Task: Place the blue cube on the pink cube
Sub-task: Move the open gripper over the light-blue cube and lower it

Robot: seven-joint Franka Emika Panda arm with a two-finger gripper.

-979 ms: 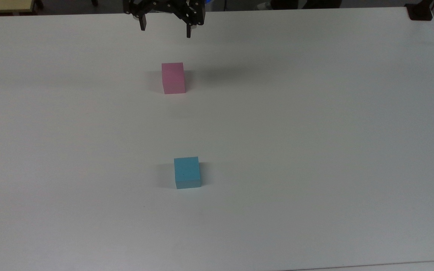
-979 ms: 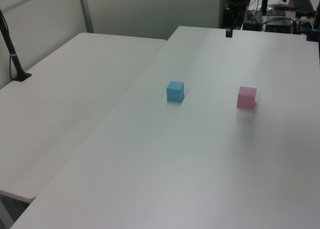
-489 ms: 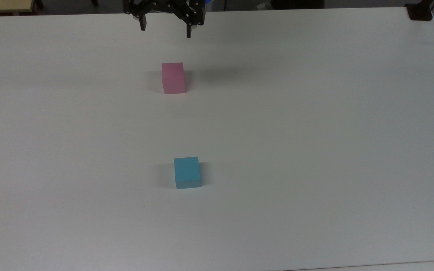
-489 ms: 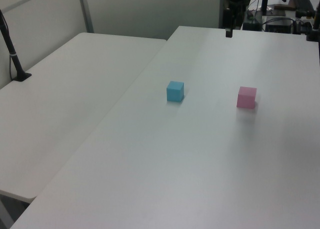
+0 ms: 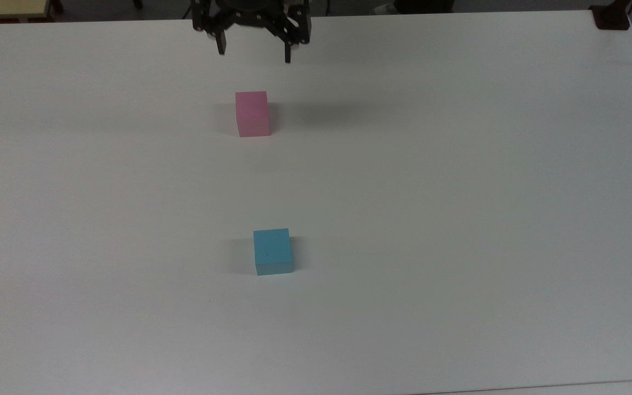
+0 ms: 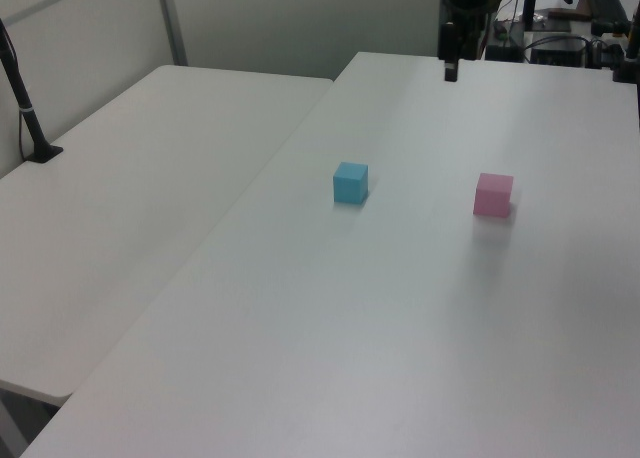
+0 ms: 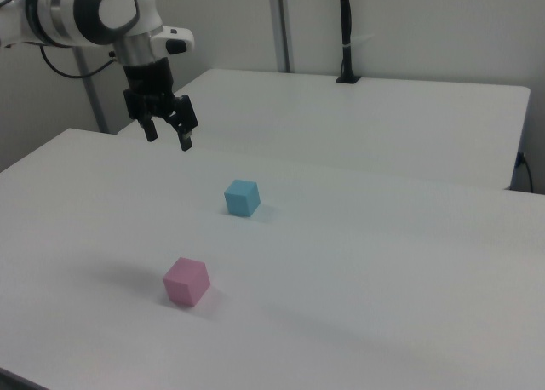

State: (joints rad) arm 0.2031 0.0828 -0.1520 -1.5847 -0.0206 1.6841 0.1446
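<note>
The blue cube (image 5: 272,251) (image 6: 350,182) (image 7: 242,197) rests on the white table, near the middle of the top view. The pink cube (image 5: 252,113) (image 6: 493,194) (image 7: 186,281) stands apart from it, higher up in the top view. My gripper (image 5: 254,53) (image 7: 169,140) hangs open in the air above the table's far edge, beyond the pink cube, with nothing between its fingers. In the left view the gripper (image 6: 451,68) appears at the top, far behind both cubes.
A second white table (image 6: 130,198) adjoins this one on the left view's left. A black post (image 6: 25,108) stands on it. Dark equipment (image 6: 590,28) sits past the table's far end. A black object (image 5: 611,16) occupies the top view's upper right corner.
The gripper has shifted a little to the top view's right and slightly down toward the pink cube. Both cubes are where they were.
</note>
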